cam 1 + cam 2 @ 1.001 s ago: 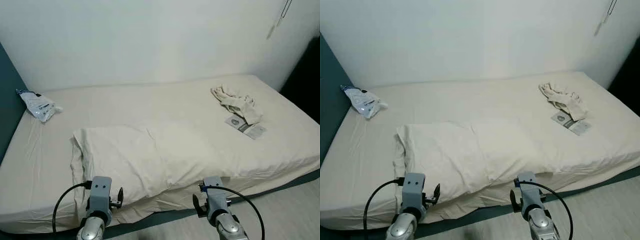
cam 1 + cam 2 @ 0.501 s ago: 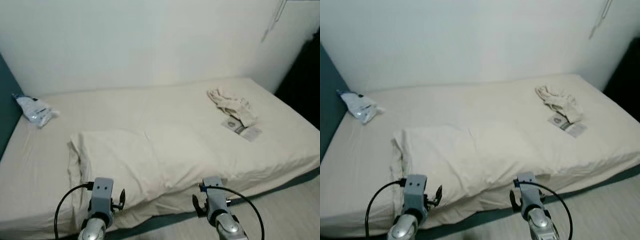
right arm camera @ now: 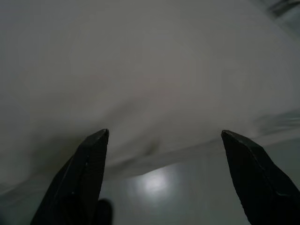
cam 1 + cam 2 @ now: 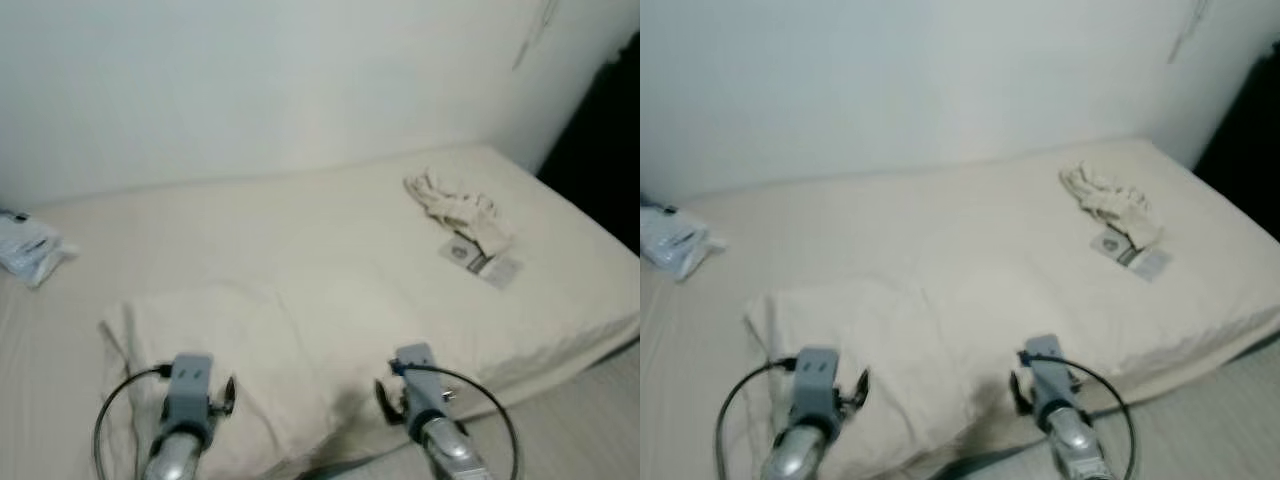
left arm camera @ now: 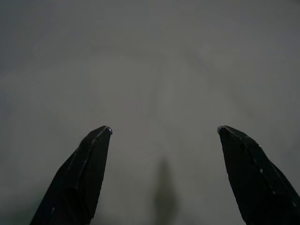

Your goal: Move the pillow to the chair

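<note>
Left gripper (image 5: 164,133): held low at the near edge of the bed, its silver wrist in front of the pillow's left half in the head views; the wrist view shows the two black fingers (image 5: 82,176) spread wide with nothing between them, pale cloth ahead.
Right gripper (image 3: 164,136): also low at the near edge, its wrist in front of the pillow's right half; fingers (image 3: 255,180) wide apart and empty, pointing at the pillow's overhanging edge with a strip of glossy floor beneath it.
Pillow (image 4: 300,350): a long cream pillow lying flat along the near side of the bed, its front edge at the mattress edge, just beyond both wrists; neither gripper can be seen touching it.
Bed (image 4: 250,220): cream sheet, wrinkled, running from the left side of the view to the right, against the wall.
Floor (image 4: 590,420): pale grey boards at the lower right, beside the bed.
Paper label (image 4: 480,262): small printed sheet lying flat on the sheet, far right of the pillow and well apart from it.
Crumpled cloth (image 4: 455,205): cream garment bunched just behind the paper label, touching it.
Plastic packet (image 4: 28,245): whitish bag at the far left of the bed, well apart from the pillow.
Wall (image 4: 260,80): plain white, behind the bed; a dark area stands at the far right corner.
Sharpness: the head views are somewhat blurred.
</note>
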Available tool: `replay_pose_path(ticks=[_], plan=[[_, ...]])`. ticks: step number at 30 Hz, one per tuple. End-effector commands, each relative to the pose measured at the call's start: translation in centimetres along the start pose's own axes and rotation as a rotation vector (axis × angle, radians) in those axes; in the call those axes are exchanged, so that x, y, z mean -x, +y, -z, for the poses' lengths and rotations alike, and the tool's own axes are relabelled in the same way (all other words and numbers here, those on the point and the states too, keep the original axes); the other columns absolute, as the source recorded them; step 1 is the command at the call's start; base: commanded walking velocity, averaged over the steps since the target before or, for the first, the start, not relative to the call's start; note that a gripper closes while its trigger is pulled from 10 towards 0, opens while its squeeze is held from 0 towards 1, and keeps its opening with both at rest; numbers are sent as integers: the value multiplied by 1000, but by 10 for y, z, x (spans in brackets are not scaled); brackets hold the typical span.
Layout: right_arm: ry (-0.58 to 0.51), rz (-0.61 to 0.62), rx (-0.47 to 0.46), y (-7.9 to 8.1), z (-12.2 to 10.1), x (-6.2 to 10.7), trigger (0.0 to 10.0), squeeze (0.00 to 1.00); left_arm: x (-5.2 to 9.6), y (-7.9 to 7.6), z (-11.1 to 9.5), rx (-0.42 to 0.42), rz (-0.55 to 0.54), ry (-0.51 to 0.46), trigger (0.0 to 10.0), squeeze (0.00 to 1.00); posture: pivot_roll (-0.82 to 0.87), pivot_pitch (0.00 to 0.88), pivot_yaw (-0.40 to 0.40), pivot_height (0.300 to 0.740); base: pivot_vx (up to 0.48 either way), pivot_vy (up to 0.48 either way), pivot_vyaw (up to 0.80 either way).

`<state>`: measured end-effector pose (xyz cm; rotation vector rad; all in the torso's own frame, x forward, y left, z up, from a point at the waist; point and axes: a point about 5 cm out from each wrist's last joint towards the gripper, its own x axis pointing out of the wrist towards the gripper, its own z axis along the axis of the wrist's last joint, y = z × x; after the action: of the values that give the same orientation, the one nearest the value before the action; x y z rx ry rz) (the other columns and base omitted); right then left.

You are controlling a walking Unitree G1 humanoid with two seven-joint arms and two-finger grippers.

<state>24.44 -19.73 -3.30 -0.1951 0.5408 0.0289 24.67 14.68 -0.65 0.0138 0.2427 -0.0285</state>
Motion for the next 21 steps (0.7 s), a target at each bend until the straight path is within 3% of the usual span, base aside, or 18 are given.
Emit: replay_pose_path(ticks=[1,21], plan=[[-12,-18,-19,9,-4,-2,10000,0,8,10,12,-3,-30,46,10000,0,17,56,-18,740,0,0,0],[-1,-20,-11,7,-1,-1,10000,0,13,11,17,-13,-40,63,10000,0,15,47,-18,740,0,0,0]])
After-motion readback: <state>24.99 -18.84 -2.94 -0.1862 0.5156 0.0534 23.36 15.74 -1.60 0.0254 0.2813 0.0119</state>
